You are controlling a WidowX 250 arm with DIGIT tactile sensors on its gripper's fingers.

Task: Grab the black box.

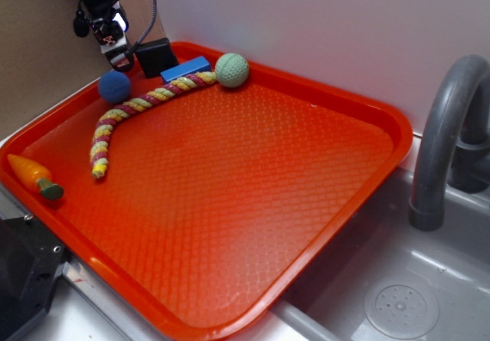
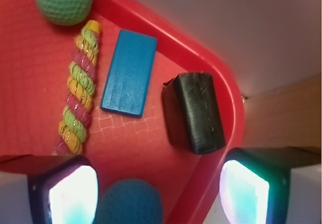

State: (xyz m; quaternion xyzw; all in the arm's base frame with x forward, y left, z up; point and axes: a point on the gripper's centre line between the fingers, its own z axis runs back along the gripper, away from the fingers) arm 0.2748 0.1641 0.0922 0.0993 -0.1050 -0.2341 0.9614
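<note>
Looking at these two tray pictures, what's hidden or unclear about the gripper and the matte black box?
- Exterior: the gripper hangs just left of the matte black box; finger spacing is unreadable.
- Wrist: fingertips are cut off by the bottom edge.
- Wrist: the blue knitted ball is cropped and blurred.

Red tray [image 1: 337,203] with blue block [image 2: 129,73], twisted rope [image 1: 138,105], two balls, toy carrot [image 1: 34,176]; grey faucet [image 1: 444,134].

Small matte black box [image 1: 155,56], plain, rectangular. Standing on its narrow side in the far left corner of the orange tray [image 1: 230,195], tucked against the rim. Seen by the wrist camera [image 2: 193,110] with faint creases on top, untouched.
</note>
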